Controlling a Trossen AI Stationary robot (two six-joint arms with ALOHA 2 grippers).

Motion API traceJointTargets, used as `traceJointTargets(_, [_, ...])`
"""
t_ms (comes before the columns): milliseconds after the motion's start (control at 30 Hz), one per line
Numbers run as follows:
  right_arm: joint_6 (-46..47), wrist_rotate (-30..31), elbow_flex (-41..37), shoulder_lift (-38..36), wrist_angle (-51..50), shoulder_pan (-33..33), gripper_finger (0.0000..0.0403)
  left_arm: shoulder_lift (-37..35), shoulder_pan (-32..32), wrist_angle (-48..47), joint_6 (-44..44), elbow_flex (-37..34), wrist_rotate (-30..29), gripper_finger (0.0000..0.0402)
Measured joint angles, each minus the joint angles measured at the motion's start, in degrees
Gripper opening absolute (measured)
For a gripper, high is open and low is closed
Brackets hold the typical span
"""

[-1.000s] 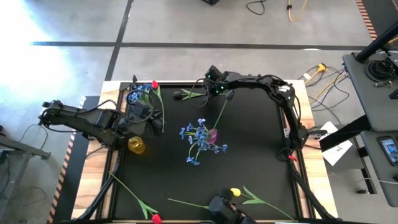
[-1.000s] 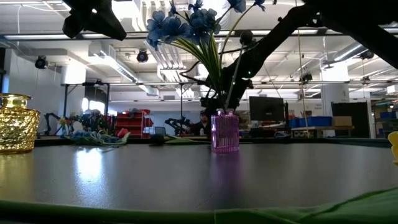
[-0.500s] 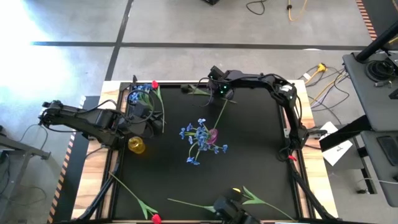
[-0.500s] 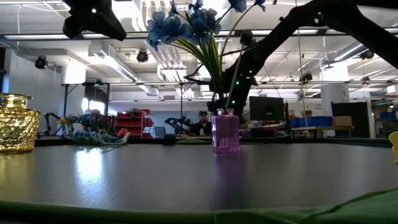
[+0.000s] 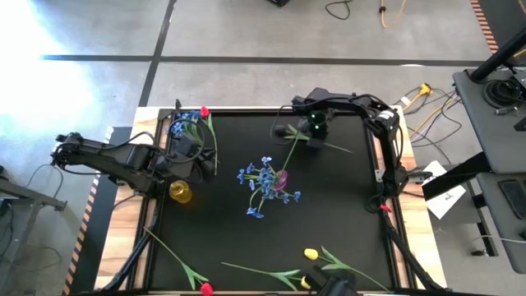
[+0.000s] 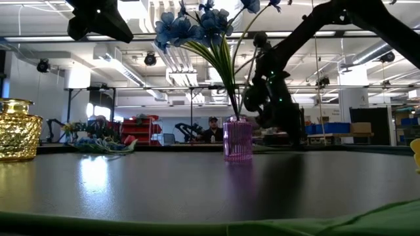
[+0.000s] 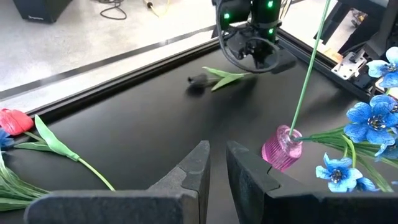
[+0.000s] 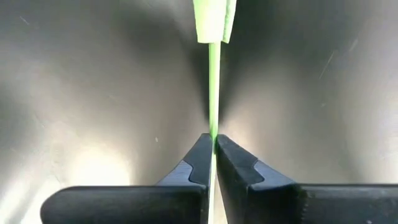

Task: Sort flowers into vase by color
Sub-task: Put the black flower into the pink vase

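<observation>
My right gripper (image 5: 315, 127) hangs near the far edge, shut on a green-stemmed flower (image 5: 329, 143) with a dark head (image 7: 198, 81). A purple vase (image 5: 281, 177) at mid-table holds several blue flowers (image 5: 263, 179) and one long stem leaning toward the far edge. A yellow glass vase (image 5: 180, 191) stands to its left. My left gripper (image 7: 217, 165) waits beside that vase, fingers slightly apart and empty. A blue and red bunch (image 5: 191, 119) lies at the far left. A red tulip (image 5: 205, 288) and a yellow tulip (image 5: 310, 255) lie by the near edge. My right gripper pinches the flower's thin green stem (image 8: 213, 127) between its two fingertips, a little way below the leaves (image 8: 214, 18). The fingers point down and lie across the stem. The flower lies about level, close over the table; whether it hangs clear I cannot tell.
Black tabletop with raised black edges (image 5: 148, 115). Long stems (image 5: 255, 270) cross the near side. Bare room lies between the purple vase and the table's right edge. A person (image 6: 212, 124) shows in the room beyond the table.
My right gripper has shut on the stem of the dark-headed flower at the far edge. It has carried it toward the table's right and slightly nearer. The flower has travelled with it, head trailing on the left.
</observation>
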Motion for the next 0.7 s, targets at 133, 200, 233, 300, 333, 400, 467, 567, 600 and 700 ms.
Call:
traceJointTargets(133, [1.6,-0.1,-1.2,0.0,0.2,-0.4,0.0025,0.0,0.0,0.0,0.2,0.0,0.3,0.0039])
traceJointTargets(200, [1.6,-0.2,-1.2,-0.2,0.7,-0.3,0.0045,0.0,0.0,0.0,0.2,0.0,1.0,0.0039])
traceJointTargets(233, [1.6,-0.2,-1.2,-0.5,0.9,-0.1,0.0059,0.0,0.0,0.0,0.3,0.0,1.6,0.0039])
traceJointTargets(300, [1.6,-0.2,-1.2,-1.3,2.2,0.0,0.0088,0.0,0.0,0.0,0.6,0.0,2.4,0.0039])
traceJointTargets(333, [2.0,-0.2,-1.2,-1.8,3.3,0.1,0.0103,0.0,-0.1,-0.1,0.6,0.0,2.8,0.0039])
traceJointTargets(400, [3.2,-0.4,-1.2,-3.0,5.9,0.2,0.013,0.0,-0.1,-0.1,1.0,0.0,3.0,0.0039])
traceJointTargets(467, [3.3,-1.5,-1.2,-4.5,9.1,0.3,0.0152,0.0,-0.1,0.0,1.5,0.0,3.1,0.0039])
traceJointTargets(567, [3.0,-2.9,-1.3,-5.9,15.6,0.7,0.0168,0.0,-0.1,0.0,2.2,0.0,3.0,0.0039])
traceJointTargets(600, [2.8,-3.0,-1.4,-6.0,17.4,0.8,0.017,0.0,-0.1,0.0,2.4,0.0,2.8,0.0039])
traceJointTargets(700, [2.5,-3.9,-1.5,-5.7,21.2,1.0,0.0165,0.0,-0.1,0.0,2.4,0.0,2.0,0.0039])
